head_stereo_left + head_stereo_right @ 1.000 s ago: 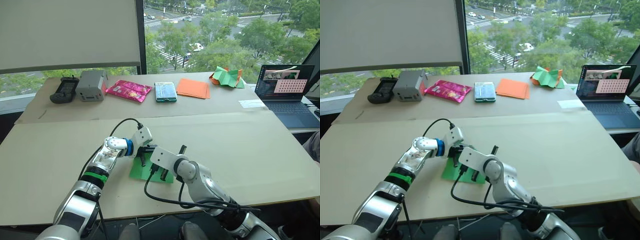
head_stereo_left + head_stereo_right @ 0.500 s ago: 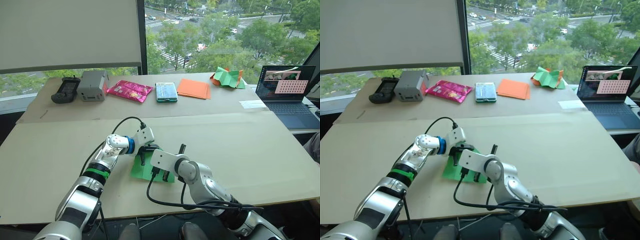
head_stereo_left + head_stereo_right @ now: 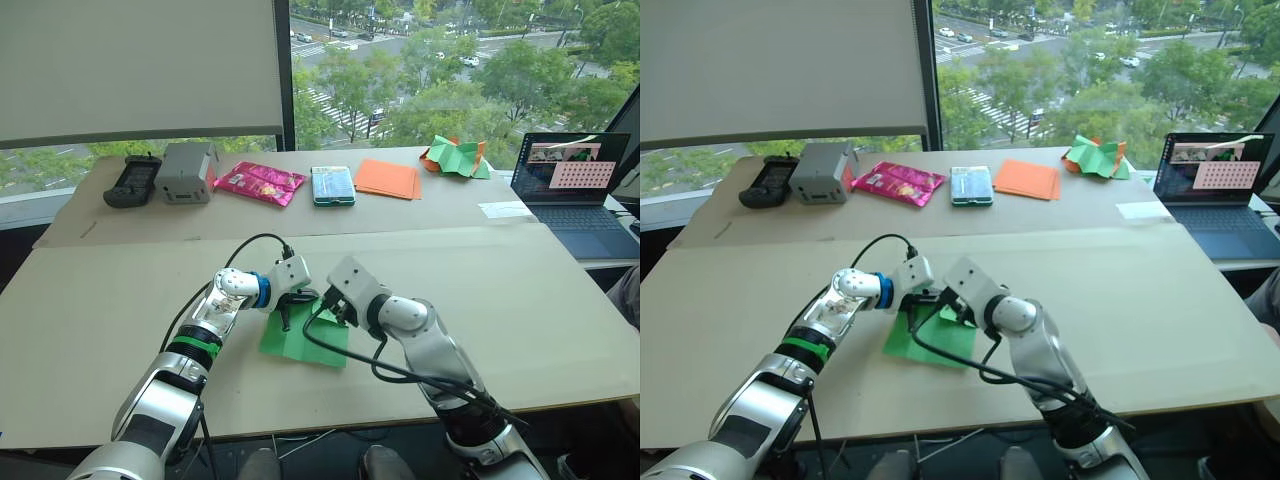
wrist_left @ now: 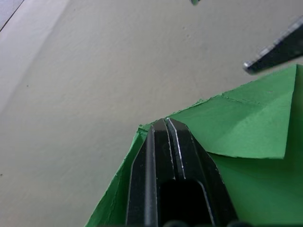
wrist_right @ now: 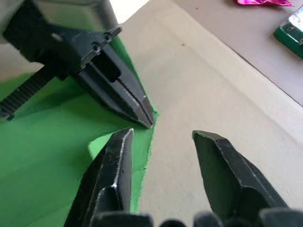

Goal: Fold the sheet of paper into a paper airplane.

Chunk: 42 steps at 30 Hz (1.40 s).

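The sheet of paper, bright green, lies flat on the near table with one corner flap folded over it. My left gripper is shut, and its joined tips rest on top of the sheet at its far corner. My right gripper is open and holds nothing. It hovers just beyond that same corner, one finger over the green edge and the other over bare table. The left gripper's black fingers are a finger's width from it.
Along the far table stand a black controller, grey box, pink packet, green pack, flat orange sheets and a crumpled green-and-orange heap. An open laptop sits at the right.
My right gripper has lifted a little, opened and turned, now facing the left gripper. The left gripper has stayed put on the paper.
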Tool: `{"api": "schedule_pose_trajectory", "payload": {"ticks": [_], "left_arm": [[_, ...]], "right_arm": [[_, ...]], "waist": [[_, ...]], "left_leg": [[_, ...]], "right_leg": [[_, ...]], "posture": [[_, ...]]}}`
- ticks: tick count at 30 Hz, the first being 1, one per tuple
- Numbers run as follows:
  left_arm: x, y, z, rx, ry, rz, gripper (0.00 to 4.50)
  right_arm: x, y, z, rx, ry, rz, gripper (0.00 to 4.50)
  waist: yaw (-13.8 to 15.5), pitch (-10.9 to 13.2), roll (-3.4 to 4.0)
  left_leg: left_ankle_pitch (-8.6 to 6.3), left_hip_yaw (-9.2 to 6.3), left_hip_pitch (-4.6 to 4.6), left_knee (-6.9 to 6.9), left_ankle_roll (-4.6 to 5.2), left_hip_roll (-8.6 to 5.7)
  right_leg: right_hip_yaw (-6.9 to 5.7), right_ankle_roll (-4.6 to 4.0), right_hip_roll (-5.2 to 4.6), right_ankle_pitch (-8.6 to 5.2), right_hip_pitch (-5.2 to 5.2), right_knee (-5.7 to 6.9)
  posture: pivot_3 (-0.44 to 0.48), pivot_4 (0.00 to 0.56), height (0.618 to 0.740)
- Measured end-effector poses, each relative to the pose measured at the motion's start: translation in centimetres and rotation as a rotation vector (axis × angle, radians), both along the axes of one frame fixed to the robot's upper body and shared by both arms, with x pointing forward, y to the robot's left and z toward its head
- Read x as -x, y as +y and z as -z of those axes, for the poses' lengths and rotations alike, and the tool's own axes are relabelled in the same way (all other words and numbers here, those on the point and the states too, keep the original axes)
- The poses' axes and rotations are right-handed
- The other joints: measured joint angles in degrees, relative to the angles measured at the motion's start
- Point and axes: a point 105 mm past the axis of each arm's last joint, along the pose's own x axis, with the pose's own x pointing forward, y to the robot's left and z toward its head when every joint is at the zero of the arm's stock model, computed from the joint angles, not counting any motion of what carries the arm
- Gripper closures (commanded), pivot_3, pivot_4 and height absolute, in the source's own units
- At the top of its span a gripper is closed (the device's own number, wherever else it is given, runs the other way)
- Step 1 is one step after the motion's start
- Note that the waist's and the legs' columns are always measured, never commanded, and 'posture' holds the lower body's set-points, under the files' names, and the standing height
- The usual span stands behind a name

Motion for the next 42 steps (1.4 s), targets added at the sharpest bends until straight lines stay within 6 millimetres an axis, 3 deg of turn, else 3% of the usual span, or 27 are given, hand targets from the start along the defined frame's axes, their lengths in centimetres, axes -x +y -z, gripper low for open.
{"api": "schedule_pose_trajectory", "payload": {"ticks": [3, 15, 33, 42], "left_arm": [[0.0, 0.0, -0.1, 0.0, -0.002, 0.002, 4.5], [0.0, -0.1, -0.2, 0.0, -0.011, 0.005, 4.5], [0.0, -0.1, 0.0, -0.013, -0.013, 0.003, 4.5], [0.1, -0.1, 0.1, -0.012, -0.01, 0.004, 4.5]], "right_arm": [[-0.1, 0.2, 0.8, -0.006, 0.031, -0.008, 4.48], [-0.6, 1.2, 3.8, 0.005, 0.1, -0.008, 4.48], [-0.6, 1.2, 4.7, 0.013, 0.137, -0.007, 4.48], [0.6, 0.8, 5.0, 0.038, 0.14, -0.025, 4.48]], "waist": [[-0.01, 0.0, 0.01], [-0.02, 0.0, 0.01], [-0.19, -0.21, 0.12], [-0.17, -0.32, 0.12]], "left_leg": [[-0.01, 0.0, -0.01, -0.01, -0.01, 0.0], [0.02, 0.0, -0.09, -0.01, 0.02, 0.0], [-0.04, 0.0, 0.08, -0.01, -0.07, 0.0], [-0.1, 0.0, 0.08, -0.01, -0.15, 0.0]], "right_leg": [[0.0, 0.0, 0.0, 0.0, 0.01, 0.0], [0.0, 0.0, 0.0, 0.0, 0.01, 0.0], [0.0, -0.01, 0.0, -0.01, 0.01, -0.01], [0.0, -0.02, -0.01, -0.02, 0.02, -0.05]], "posture": [[0.0, 0.15, 0.706], [0.0, 0.15, 0.706], [0.0, 0.15, 0.706], [0.0, 0.15, 0.706]]}}
